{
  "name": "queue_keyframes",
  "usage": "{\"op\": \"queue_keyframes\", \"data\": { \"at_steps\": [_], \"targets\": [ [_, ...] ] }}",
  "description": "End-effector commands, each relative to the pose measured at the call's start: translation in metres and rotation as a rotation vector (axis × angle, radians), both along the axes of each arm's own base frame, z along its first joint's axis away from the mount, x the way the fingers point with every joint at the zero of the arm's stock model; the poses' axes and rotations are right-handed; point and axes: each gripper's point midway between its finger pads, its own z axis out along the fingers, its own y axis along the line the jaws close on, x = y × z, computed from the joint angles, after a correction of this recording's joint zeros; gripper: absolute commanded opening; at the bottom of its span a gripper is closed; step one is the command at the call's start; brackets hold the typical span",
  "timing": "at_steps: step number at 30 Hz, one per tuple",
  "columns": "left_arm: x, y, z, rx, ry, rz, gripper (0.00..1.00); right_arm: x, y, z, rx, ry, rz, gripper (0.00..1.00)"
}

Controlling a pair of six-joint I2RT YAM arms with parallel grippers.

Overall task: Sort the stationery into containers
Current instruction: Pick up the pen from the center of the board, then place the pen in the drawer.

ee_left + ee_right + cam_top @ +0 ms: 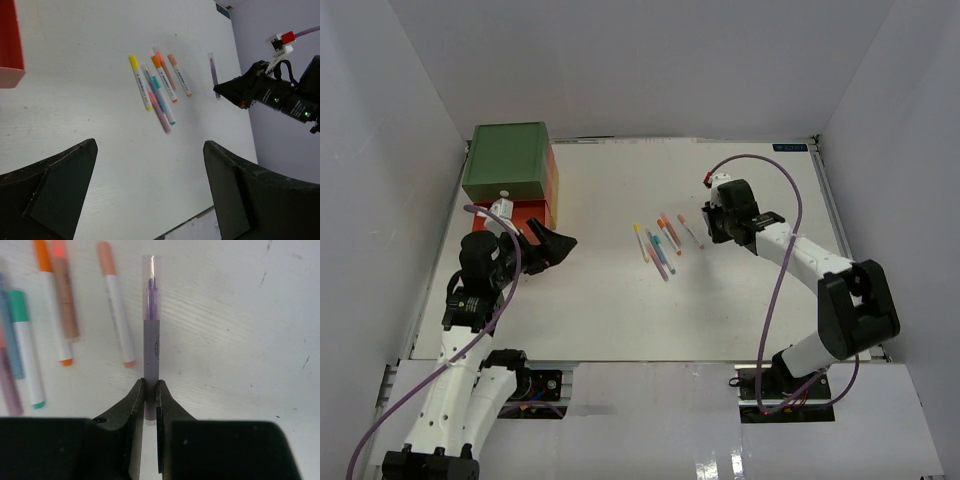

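Several pastel pens lie bunched mid-table; they also show in the left wrist view. My right gripper is shut on the end of a purple pen with a clear cap, at the right of the bunch and close to the table. Its jaws press both sides of the barrel. The stacked drawers stand at the far left: green top, orange-red one below, white knob. The yellow drawer is hidden. My left gripper is open and empty beside the drawers, fingers wide apart.
White walls close the table in on the left, back and right. A peach pen lies just left of the purple one, then orange and teal-capped pens. A corner of the red drawer shows in the left wrist view.
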Motion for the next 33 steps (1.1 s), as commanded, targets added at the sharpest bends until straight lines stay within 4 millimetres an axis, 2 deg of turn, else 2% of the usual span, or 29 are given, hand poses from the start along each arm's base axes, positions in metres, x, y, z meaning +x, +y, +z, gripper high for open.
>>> {"op": "queue_keyframes", "data": {
  "at_steps": [1,6,7,8,9,10,11,12,13,14,15,17,18,22,24,25,27,31,33],
  "targets": [
    [0.001,-0.021,0.040,-0.151,-0.055,-0.070,0.98,-0.025,0.044,0.048,0.105,-0.115,0.151,0.11],
    [0.009,-0.037,0.054,-0.248,-0.022,-0.090,0.98,-0.067,0.084,0.100,0.292,-0.190,0.251,0.13],
    [0.012,-0.040,0.063,-0.253,-0.052,-0.088,0.98,-0.078,0.097,0.106,0.347,-0.196,0.299,0.15],
    [0.014,-0.043,0.066,-0.256,-0.057,-0.088,0.98,-0.085,0.101,0.119,0.393,-0.222,0.318,0.15],
    [0.017,-0.053,0.064,-0.259,-0.042,-0.091,0.98,-0.091,0.107,0.126,0.442,-0.224,0.327,0.16],
    [0.020,-0.059,0.072,-0.266,-0.066,-0.101,0.98,-0.100,0.114,0.129,0.479,-0.215,0.364,0.17],
    [0.021,-0.067,0.073,-0.269,-0.063,-0.112,0.98,-0.103,0.118,0.141,0.515,-0.246,0.379,0.17],
    [0.015,-0.086,0.073,-0.272,-0.053,-0.158,0.98,-0.107,0.122,0.145,0.540,-0.243,0.386,0.18],
    [0.027,-0.093,0.073,-0.264,-0.058,-0.129,0.98,-0.111,0.125,0.148,0.559,-0.242,0.401,0.18],
    [0.028,-0.104,0.073,-0.256,-0.057,-0.140,0.98,-0.113,0.127,0.152,0.573,-0.249,0.411,0.19],
    [0.019,-0.126,0.074,-0.250,-0.056,-0.191,0.98,-0.114,0.129,0.153,0.579,-0.245,0.415,0.19],
    [0.032,-0.146,0.074,-0.210,-0.084,-0.167,0.98,-0.118,0.131,0.155,0.597,-0.234,0.425,0.19],
    [0.027,-0.163,0.075,-0.194,-0.091,-0.197,0.98,-0.117,0.134,0.161,0.616,-0.258,0.436,0.19],
    [0.046,-0.185,0.065,-0.143,-0.073,-0.158,0.98,-0.121,0.135,0.168,0.647,-0.271,0.443,0.20],
    [0.051,-0.195,0.058,-0.127,-0.055,-0.155,0.96,-0.122,0.135,0.168,0.650,-0.273,0.444,0.21],
    [0.054,-0.200,0.064,-0.147,-0.074,-0.159,0.93,-0.122,0.135,0.169,0.651,-0.274,0.444,0.21],
    [0.057,-0.211,0.058,-0.137,-0.059,-0.163,0.89,-0.124,0.135,0.167,0.659,-0.268,0.443,0.21],
    [0.058,-0.225,0.046,-0.128,-0.031,-0.184,0.76,-0.125,0.137,0.170,0.680,-0.281,0.449,0.21],
    [0.057,-0.230,0.043,-0.133,-0.025,-0.192,0.63,-0.124,0.137,0.169,0.685,-0.278,0.444,0.22]
  ]
}}
